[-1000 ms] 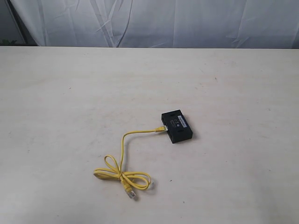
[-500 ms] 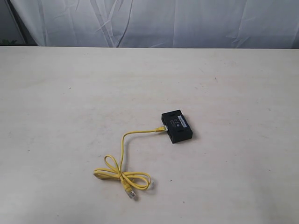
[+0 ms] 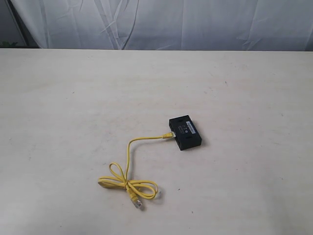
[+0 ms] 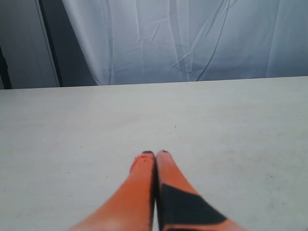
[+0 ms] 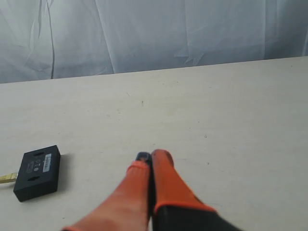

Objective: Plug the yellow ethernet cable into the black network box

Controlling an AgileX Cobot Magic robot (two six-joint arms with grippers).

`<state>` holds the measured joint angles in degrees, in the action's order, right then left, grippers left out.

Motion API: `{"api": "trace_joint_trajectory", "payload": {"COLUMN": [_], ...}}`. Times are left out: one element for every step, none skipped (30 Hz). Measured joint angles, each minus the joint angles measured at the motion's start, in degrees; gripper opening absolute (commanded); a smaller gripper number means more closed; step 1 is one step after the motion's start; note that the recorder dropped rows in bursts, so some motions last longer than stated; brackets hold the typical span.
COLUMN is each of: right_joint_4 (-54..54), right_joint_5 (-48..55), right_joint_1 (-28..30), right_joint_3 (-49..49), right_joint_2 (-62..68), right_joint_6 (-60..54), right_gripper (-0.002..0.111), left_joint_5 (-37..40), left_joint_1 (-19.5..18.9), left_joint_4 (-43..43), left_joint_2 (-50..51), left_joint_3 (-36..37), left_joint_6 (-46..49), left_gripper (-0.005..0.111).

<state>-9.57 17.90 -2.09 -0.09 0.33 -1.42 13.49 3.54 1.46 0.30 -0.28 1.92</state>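
The left gripper (image 4: pixel 155 153) has its fingers pressed together on nothing, and so does the right gripper (image 5: pixel 149 155), which hangs near the black network box (image 3: pixel 185 130). The yellow ethernet cable (image 3: pixel 127 184) lies on the table (image 3: pixel 73 98) — one plug meets the box's side, and the cord trails away into a loose knot.

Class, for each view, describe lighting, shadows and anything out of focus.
Exterior view: soft, even light, the black network box casting a faint shadow, no glare. Left wrist view: the left gripper blurs near the lens. Right wrist view: the right gripper likewise, box sharp.
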Motion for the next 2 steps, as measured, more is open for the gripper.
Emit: {"api": "trace_joint_trajectory", "payload": {"right_joint_4": [0.0, 0.0], "right_joint_5": [0.0, 0.0], "right_joint_1": [0.0, 0.0], "right_joint_3": [0.0, 0.0], "right_joint_2": [0.0, 0.0], "right_joint_6": [0.0, 0.0], "right_gripper": [-0.001, -0.001], "left_joint_5": [0.0, 0.0], "left_joint_1": [0.0, 0.0], "left_joint_4": [0.0, 0.0], "left_joint_2": [0.0, 0.0], "left_joint_3": [0.0, 0.0], "left_joint_6": [0.0, 0.0], "left_gripper": [0.000, 0.000]}}
